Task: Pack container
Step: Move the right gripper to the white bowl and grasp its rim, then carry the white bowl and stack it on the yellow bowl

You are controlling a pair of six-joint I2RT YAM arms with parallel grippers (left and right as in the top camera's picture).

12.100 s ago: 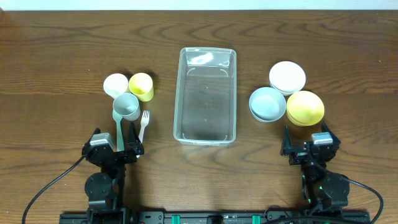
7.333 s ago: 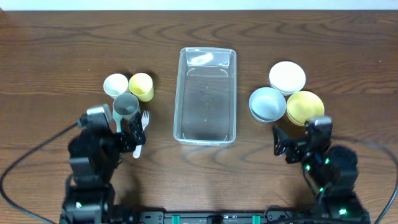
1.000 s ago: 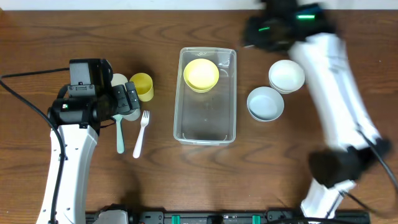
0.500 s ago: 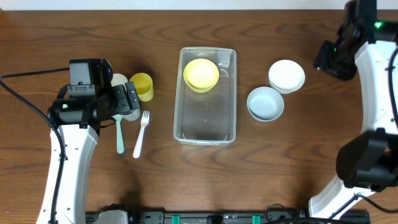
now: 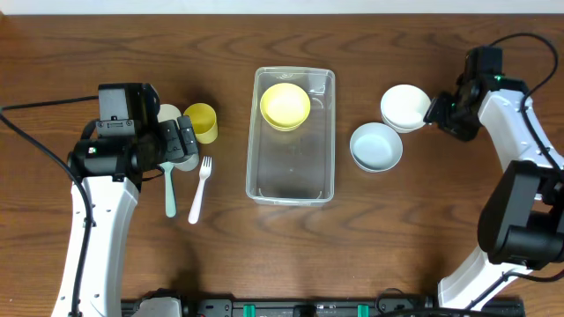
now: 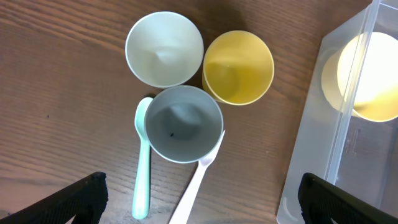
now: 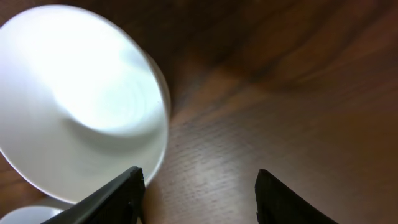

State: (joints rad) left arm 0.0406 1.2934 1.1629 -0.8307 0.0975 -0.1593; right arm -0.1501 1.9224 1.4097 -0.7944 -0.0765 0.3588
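Note:
The clear container [image 5: 291, 172] stands mid-table with a yellow bowl [image 5: 285, 106] in its far end. A white bowl [image 5: 404, 106] and a light blue bowl [image 5: 376, 146] sit to its right. My right gripper [image 5: 438, 113] is open at the white bowl's right rim. In the right wrist view the gripper [image 7: 199, 193] has one finger over the white bowl's [image 7: 81, 106] edge and the other over bare table. My left gripper [image 5: 181, 145] is open and empty above the grey-blue cup [image 6: 185, 123]. The left wrist view shows this gripper [image 6: 202, 202] spread wide.
A white cup [image 6: 164, 48] and a yellow cup [image 6: 238, 67] stand touching the grey-blue cup. A teal spoon [image 6: 142, 162] and a white fork [image 6: 199, 180] lie beside it. The container wall [image 6: 323, 143] is at that view's right.
The yellow bowl went from the right-hand group into the container. In the last second my right arm swung from the far edge down to the white bowl's right rim. My left arm had moved out to the cups before that.

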